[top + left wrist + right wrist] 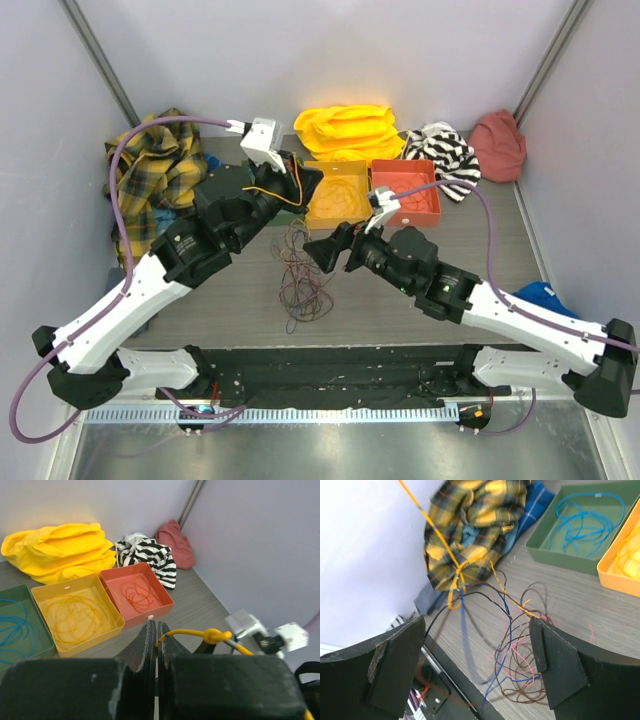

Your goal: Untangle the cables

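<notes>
The cables (305, 272) lie as a loose bunch of brown, red, blue and dark loops on the table between the arms. My left gripper (300, 186) is shut on a yellow cable (187, 631), which has a knot in it. That cable runs taut from the bunch up to the left (434, 530). The left jaws (158, 632) are pressed together on its end. My right gripper (325, 250) is open and empty, just right of and above the bunch (525, 652), with its fingers (560, 672) wide apart.
A yellow tray (335, 196) and a red tray (410, 195) stand behind the bunch, and a green tray (545, 545) holds blue cable. Yellow (348, 128), striped (445, 148) and red (498, 145) cloths lie at the back. A plaid cloth (160, 165) lies at the left.
</notes>
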`<state>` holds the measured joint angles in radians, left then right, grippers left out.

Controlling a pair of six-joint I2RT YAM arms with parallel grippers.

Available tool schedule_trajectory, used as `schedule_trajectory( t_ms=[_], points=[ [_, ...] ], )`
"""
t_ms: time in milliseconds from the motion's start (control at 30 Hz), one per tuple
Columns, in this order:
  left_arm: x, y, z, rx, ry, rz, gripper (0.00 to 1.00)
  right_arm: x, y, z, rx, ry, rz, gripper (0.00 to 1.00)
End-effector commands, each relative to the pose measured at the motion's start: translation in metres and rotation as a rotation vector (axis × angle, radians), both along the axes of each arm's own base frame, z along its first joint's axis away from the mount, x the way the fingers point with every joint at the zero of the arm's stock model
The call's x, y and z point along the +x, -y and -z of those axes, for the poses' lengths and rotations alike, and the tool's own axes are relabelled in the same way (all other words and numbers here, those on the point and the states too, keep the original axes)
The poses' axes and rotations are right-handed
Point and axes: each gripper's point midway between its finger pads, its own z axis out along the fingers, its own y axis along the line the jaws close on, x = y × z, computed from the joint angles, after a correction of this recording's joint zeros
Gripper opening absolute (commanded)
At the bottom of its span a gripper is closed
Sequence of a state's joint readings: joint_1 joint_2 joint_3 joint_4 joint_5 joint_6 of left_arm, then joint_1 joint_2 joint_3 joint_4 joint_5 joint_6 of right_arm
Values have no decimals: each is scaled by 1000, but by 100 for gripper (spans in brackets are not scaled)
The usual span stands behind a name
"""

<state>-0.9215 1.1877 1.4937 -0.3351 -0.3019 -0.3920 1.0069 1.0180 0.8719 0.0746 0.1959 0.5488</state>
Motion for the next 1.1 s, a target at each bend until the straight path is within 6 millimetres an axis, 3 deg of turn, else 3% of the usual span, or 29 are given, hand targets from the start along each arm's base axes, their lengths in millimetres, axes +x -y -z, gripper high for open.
schedule_trajectory(
  t_ms=[0,100,200,233,300,333,400,433,633,733,800,933,1067],
  points=[
    [-5,7,-8,-43,5,44,0,4,-20,-6,11,31,-40,94],
    [-8,7,-11,-60,1,60,0,12,-27,13,-36,14,-26,88],
    [-15,7,-17,-80,6,86,0,21,-23,26,-66,11,26,72],
    [-17,7,-18,-86,6,92,0,22,-21,26,-61,13,36,53],
    [-21,4,-25,-103,15,99,0,26,-14,29,-49,18,73,31],
    [-22,1,-27,-109,20,96,0,25,-10,26,-38,24,85,13],
    [-24,-5,-35,-120,37,86,0,27,0,30,-54,25,123,1],
    [-25,-7,-37,-122,43,81,0,27,7,23,-41,37,140,1],
    [-19,-46,-64,-89,121,-65,0,21,49,41,-97,25,239,1],
    [-18,-63,-86,-80,181,-125,0,16,69,78,-169,-22,277,1],
    [-19,-74,-105,-89,218,-155,0,14,74,94,-191,-49,288,1],
    [-17,-88,-131,-72,278,-210,0,6,88,145,-282,-138,313,1],
    [-14,-96,-151,-61,323,-252,0,3,95,170,-326,-180,326,1]
  ],
)
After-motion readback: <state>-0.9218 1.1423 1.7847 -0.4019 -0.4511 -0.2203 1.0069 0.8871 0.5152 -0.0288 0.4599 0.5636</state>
